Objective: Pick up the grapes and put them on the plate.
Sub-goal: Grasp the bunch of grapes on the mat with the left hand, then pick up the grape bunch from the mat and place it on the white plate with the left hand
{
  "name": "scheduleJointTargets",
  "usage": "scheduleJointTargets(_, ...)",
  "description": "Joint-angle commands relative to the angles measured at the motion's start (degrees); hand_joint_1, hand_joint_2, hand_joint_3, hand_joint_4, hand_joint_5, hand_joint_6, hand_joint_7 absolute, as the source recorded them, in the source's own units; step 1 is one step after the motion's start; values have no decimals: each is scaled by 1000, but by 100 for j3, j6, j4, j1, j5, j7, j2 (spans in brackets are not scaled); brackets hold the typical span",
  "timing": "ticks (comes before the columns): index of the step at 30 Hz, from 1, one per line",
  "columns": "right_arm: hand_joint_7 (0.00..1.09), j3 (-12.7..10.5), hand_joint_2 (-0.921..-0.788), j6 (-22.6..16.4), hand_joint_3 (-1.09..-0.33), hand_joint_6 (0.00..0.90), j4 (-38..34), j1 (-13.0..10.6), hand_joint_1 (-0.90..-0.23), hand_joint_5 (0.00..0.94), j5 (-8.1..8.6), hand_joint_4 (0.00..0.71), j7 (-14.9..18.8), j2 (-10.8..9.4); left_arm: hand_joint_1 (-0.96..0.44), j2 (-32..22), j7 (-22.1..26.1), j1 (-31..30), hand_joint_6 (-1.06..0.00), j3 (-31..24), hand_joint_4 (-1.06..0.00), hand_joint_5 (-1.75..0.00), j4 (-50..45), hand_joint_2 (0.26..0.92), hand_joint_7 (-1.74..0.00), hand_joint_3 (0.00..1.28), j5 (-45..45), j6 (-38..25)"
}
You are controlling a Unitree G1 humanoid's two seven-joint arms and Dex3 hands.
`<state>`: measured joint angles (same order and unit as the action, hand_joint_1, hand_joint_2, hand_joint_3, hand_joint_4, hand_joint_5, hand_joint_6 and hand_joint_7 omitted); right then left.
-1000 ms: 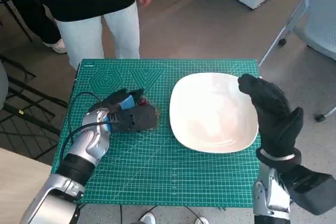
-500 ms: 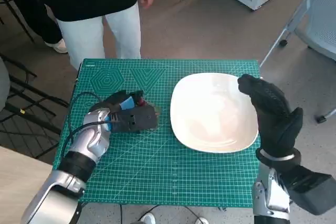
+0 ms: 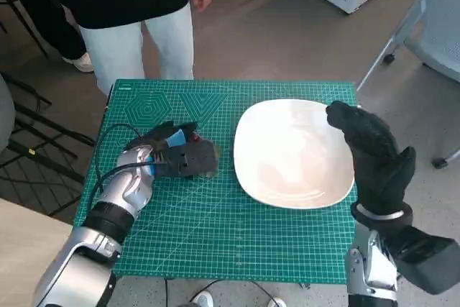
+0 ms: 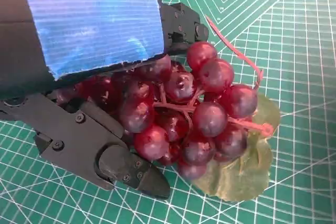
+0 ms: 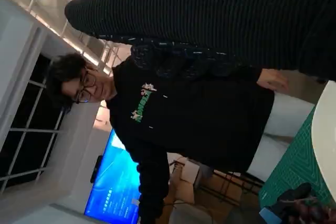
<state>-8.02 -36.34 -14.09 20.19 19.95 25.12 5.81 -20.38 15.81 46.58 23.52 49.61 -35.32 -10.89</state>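
Currently the left robot hand (image 3: 171,150) is open around the grapes (image 4: 194,114) on the table's green mat (image 3: 215,235), beside the plate (image 3: 291,152). Right robot hand (image 3: 374,156) is hovering empty, fingers together. Mat print illegible.

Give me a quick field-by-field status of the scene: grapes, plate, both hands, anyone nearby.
grapes: bunch of dark red grapes with a green leaf, on the green cutting mat, beside the plate, not on it
plate: large white plate, nothing on it
left hand: black hand with blue tape open around the grapes; fingers on both sides of the bunch
right hand: black knitted glove raised over the plate's edge, holding nothing
lift: grapes appear to rest on the mat
person: standing at the table's far side
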Motion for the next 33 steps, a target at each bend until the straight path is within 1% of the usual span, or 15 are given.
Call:
scheduleJointTargets(1,404,-11,-921,51,-533,146,-93,-58,-463,0,-9,354,34,27,-25,25,-210,-9,-431,-20,-363,-1182,105,761,-39,12,61,138)
scheduleJointTargets(2,403,-10,-921,53,-533,147,-90,-55,-463,1,-12,354,31,26,9,19,-297,-25,-482,-5,-387,-1362,109,772,-56,16,44,189)
scheduleJointTargets(3,403,-8,-921,56,-533,147,-88,-52,-463,1,-15,354,27,25,33,12,-385,-39,-525,11,-402,-1469,118,782,-72,20,25,240)
scheduleJointTargets(4,402,-7,-921,57,-533,148,-89,-48,-463,1,-17,354,25,24,55,5,-478,-52,-570,30,-415,-1561,134,793,-91,25,2,295)
scheduleJointTargets(5,401,-6,-921,57,-533,148,-91,-44,-463,1,-19,354,23,23,82,-2,-559,-60,-608,48,-432,-1594,154,806,-110,32,-16,343)
scheduleJointTargets(7,400,-4,-921,56,-533,149,-97,-38,-463,0,-21,354,20,21,171,-18,-722,-76,-668,83,-502,-1526,200,840,-164,55,-56,449)
scheduleJointTargets(8,400,-3,-921,54,-533,149,-100,-35,-463,0,-22,354,19,21,226,-26,-790,-82,-687,97,-547,-1453,221,860,-222,65,-72,494)
scheduleJointTargets(9,399,-2,-921,52,-533,149,-102,-34,-463,0,-24,354,19,21,240,-33,-849,-87,-691,110,-589,-1393,239,877,-337,73,-87,533)
scheduleJointTargets(11,398,-3,-921,45,-533,150,-107,-29,-463,0,-26,354,19,22,177,-45,-923,-85,-663,132,-642,-1333,273,901,-630,77,-110,581)
scheduleJointTargets(12,397,-3,-921,42,-533,150,-111,-26,-463,0,-27,354,20,24,119,-51,-943,-80,-645,143,-658,-1319,292,907,-771,80,-119,598)
scheduleJointTargets(13,396,-3,-921,41,-533,151,-114,-22,-463,1,-28,354,20,25,81,-56,-954,-72,-633,154,-671,-1306,313,911,-864,81,-123,615)
scheduleJointTargets(16,395,-4,-921,44,-532,152,-117,-12,-463,1,-29,354,17,27,28,-70,-959,-42,-612,171,-692,-1279,383,915,-1008,84,-116,667)
scheduleJointTargets(19,393,-4,-921,49,-532,153,-111,-10,-463,1,-24,354,17,28,10,-68,-936,-8,-604,168,-700,-1268,453,917,-1057,85,-90,698)
scheduleJointTargets(22,391,1,-921,51,-532,154,-100,-14,-463,1,-23,354,16,26,4,-60,-928,24,-599,174,-695,-1280,509,919,-1069,89,-88,712)
scheduleJointTargets(33,384,-1,-921,61,-531,158,-102,0,-463,0,-17,354,14,30,3,-69,-1017,67,-610,276,-619,-1399,576,920,-1023,122,-157,755)
